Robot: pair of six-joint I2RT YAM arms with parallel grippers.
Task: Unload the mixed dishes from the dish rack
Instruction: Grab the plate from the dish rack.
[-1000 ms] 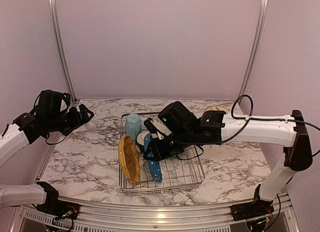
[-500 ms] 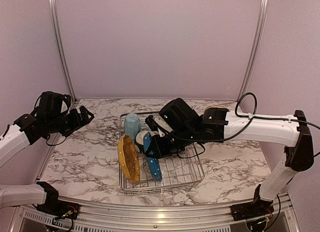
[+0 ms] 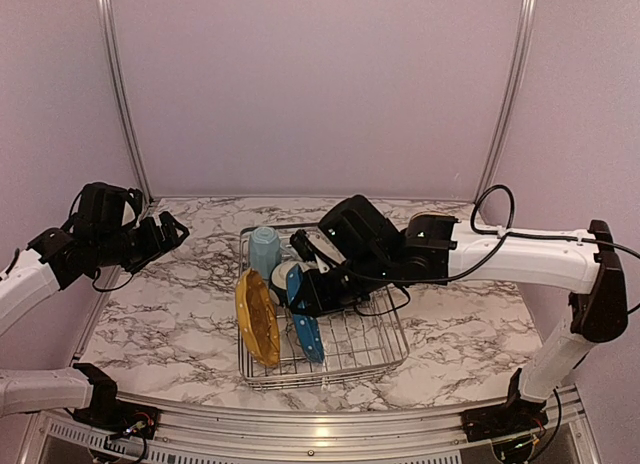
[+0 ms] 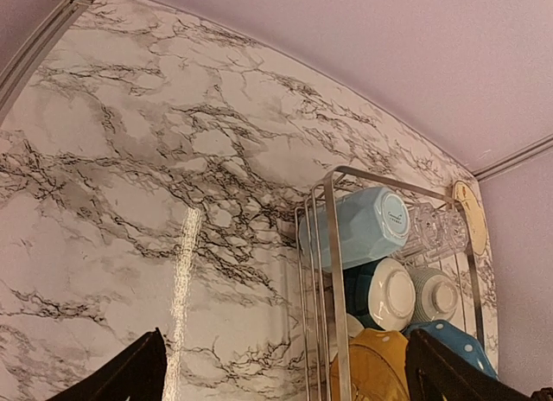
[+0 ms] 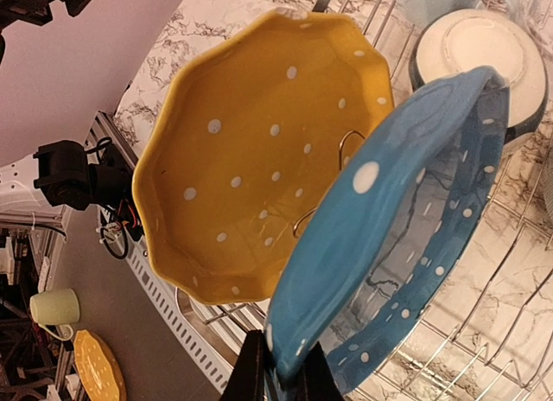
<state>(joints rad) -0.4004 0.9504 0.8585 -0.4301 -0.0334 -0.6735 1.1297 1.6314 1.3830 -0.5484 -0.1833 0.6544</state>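
- Right gripper (image 5: 281,379): clamped on the lower rim of the blue plate (image 5: 389,237). The plate stands on edge in the dish rack (image 3: 360,339), just beside the yellow plate (image 5: 259,168).
- Left gripper (image 4: 281,388): fingers spread wide, nothing held, poised over the table (image 4: 130,159) left of the rack.
- Also counted in the rack: light blue mug (image 4: 354,228), two clear glasses (image 4: 423,232), teal-and-white bowl (image 4: 384,293), grey-green bowl (image 4: 435,295).
- Beige plate (image 4: 471,215) is noted on the table beyond the rack's far corner. It is judged the only dish unloaded; seven are left.

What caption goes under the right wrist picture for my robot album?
The right gripper grips the rim of the dotted blue plate, beside the yellow plate in the rack.
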